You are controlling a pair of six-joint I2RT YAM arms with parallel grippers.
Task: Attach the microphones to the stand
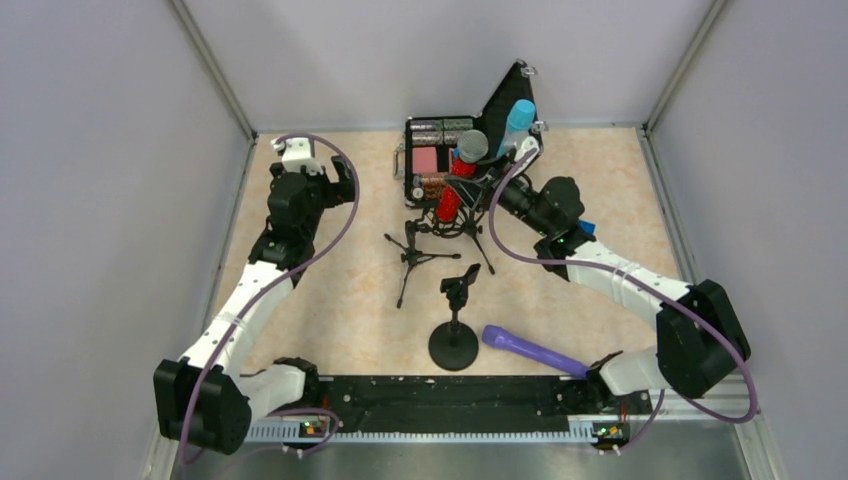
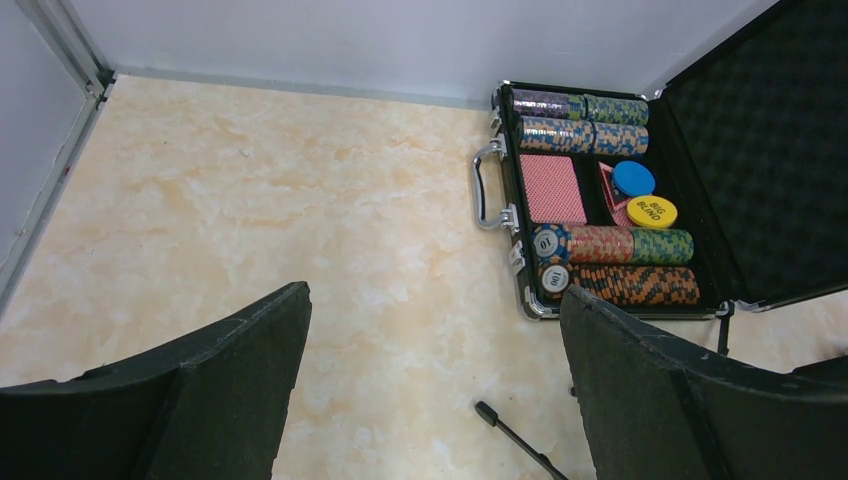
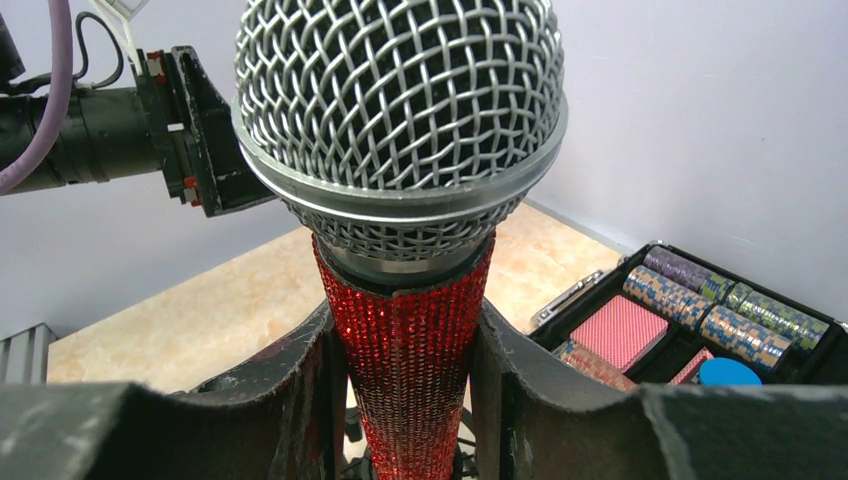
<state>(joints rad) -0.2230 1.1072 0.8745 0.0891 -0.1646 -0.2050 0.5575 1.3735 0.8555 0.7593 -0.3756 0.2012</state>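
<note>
The right gripper (image 3: 405, 385) is closed on the red glitter microphone (image 3: 400, 200). One padded finger (image 3: 300, 380) presses each side of the red barrel just below the silver mesh head, and the microphone stands upright between them. In the top view this microphone (image 1: 458, 180) sits directly in front of the open poker chip case (image 1: 432, 150), above a cluster of black stand legs. Whether its lower end is seated in a clip cannot be determined. The left gripper (image 2: 435, 300) is spread wide and holds nothing. It hangs over bare table (image 2: 280, 200) to the left of the case and is directed toward the back wall. The clear bottle with a light blue cap (image 1: 518, 118) is at the far side, tilted against the raised lid of the case; its support is not visible. The purple microphone (image 1: 530, 348) lies flat on the table near the right arm base, just beside the round-base stand (image 1: 455, 335), whose clip is vacant. An open tripod stand (image 1: 412, 252) is on the table between the case and the round-base stand.
</note>
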